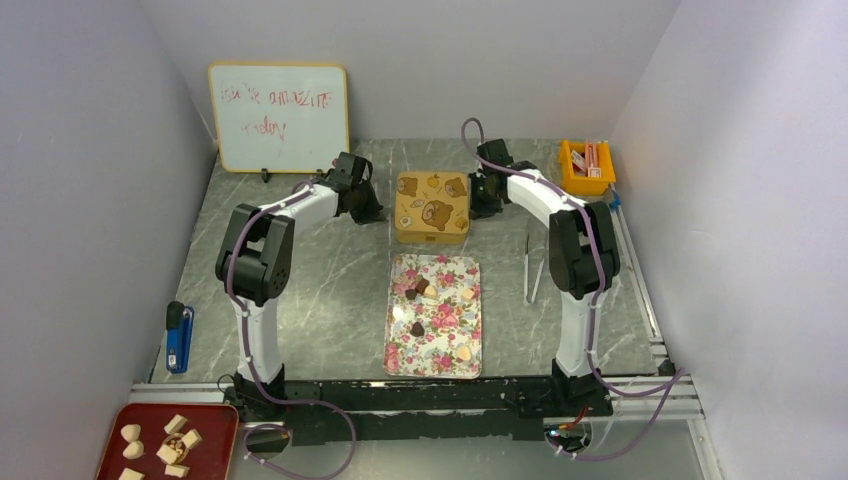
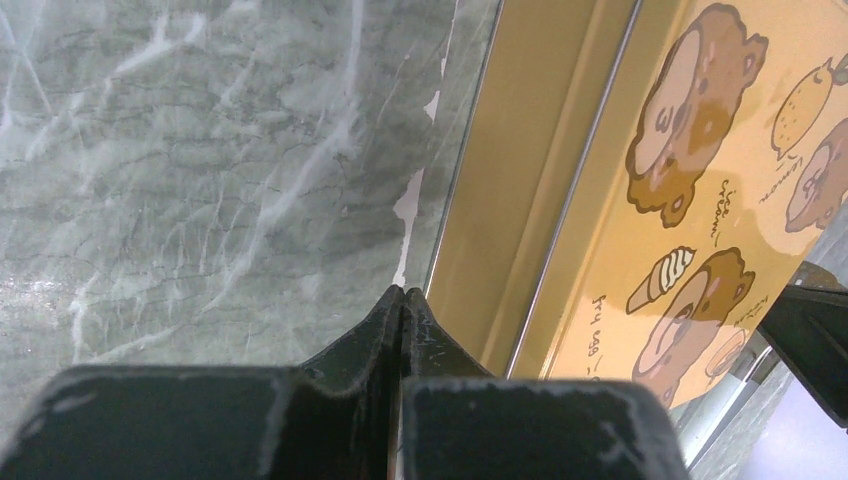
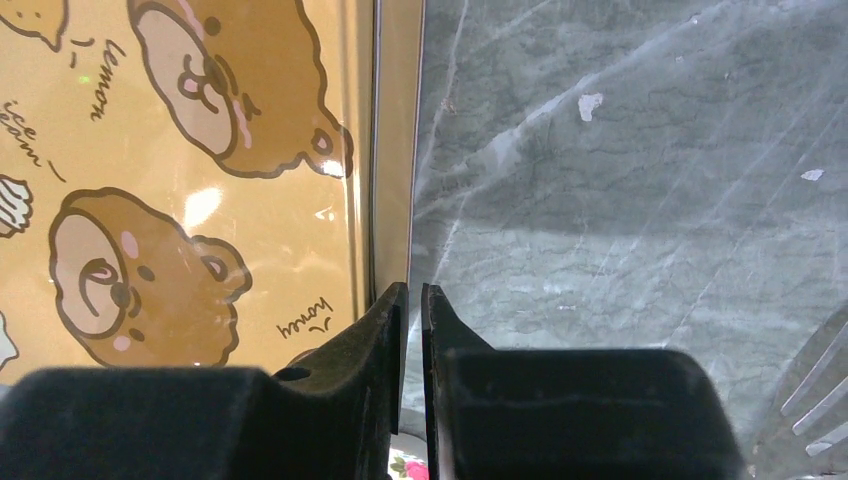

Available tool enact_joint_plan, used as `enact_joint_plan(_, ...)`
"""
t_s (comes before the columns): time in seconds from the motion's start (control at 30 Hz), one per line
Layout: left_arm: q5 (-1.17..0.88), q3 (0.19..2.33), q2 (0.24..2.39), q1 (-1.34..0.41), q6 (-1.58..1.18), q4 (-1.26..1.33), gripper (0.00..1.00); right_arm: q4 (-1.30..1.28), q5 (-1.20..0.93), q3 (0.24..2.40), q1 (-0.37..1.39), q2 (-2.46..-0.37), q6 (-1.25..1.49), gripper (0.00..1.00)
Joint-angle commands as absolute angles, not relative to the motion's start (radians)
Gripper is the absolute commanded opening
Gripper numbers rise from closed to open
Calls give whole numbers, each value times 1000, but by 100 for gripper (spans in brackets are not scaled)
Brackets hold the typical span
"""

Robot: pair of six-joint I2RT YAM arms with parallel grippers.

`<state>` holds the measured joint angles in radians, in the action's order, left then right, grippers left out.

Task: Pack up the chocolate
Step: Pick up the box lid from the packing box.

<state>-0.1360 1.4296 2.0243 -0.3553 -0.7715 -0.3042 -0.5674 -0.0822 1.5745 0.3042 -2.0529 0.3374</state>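
Both tools, left closed and right nearly closed, flank the lidded tin; chocolates sit on the tray.

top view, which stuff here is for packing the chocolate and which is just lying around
For the job:
- chocolate on the floral tray
- yellow bear tin, lid on
- left hand and right hand, either side of the tin

Lying about:
- whiteboard
- orange bin
- tongs
- blue tool
- red tray of beige chunks
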Motion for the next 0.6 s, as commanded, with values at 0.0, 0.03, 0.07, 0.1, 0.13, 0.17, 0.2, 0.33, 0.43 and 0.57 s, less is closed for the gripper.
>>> enact_joint_plan(0.0, -159, 1446, 2009, -362, -757, -280, 5, -544, -60, 1581, 305, -1982, 347, 14)
enact_joint_plan(0.03, -160, 1445, 2011, -363, -757, -278, 5, -544, -60, 1585, 307, -1982, 347, 14)
enact_joint_plan(0.07, -159, 1446, 2014, -363, -758, -278, 5, -544, -61, 1586, 307, -1982, 349, 14)
enact_joint_plan(0.1, -160, 1446, 2017, -364, -758, -278, 5, -544, -61, 1588, 305, -1982, 349, 14)
enact_joint_plan(0.13, -162, 1447, 2020, -365, -758, -275, 5, -544, -62, 1589, 305, -1981, 350, 14)
enact_joint_plan(0.17, -162, 1447, 2021, -365, -758, -274, 5, -543, -64, 1589, 306, -1983, 351, 14)
enact_joint_plan(0.2, -165, 1447, 2024, -366, -759, -272, 5, -544, -66, 1589, 307, -1983, 352, 14)
enact_joint_plan(0.33, -167, 1452, 2031, -371, -759, -272, 5, -545, -63, 1584, 308, -1983, 353, 14)
enact_joint_plan(0.43, -174, 1453, 2035, -374, -760, -266, 5, -530, -69, 1566, 309, -1973, 355, 14)
enact_joint_plan(0.57, -187, 1455, 2044, -375, -760, -259, 5, -528, -85, 1565, 308, -1976, 357, 14)
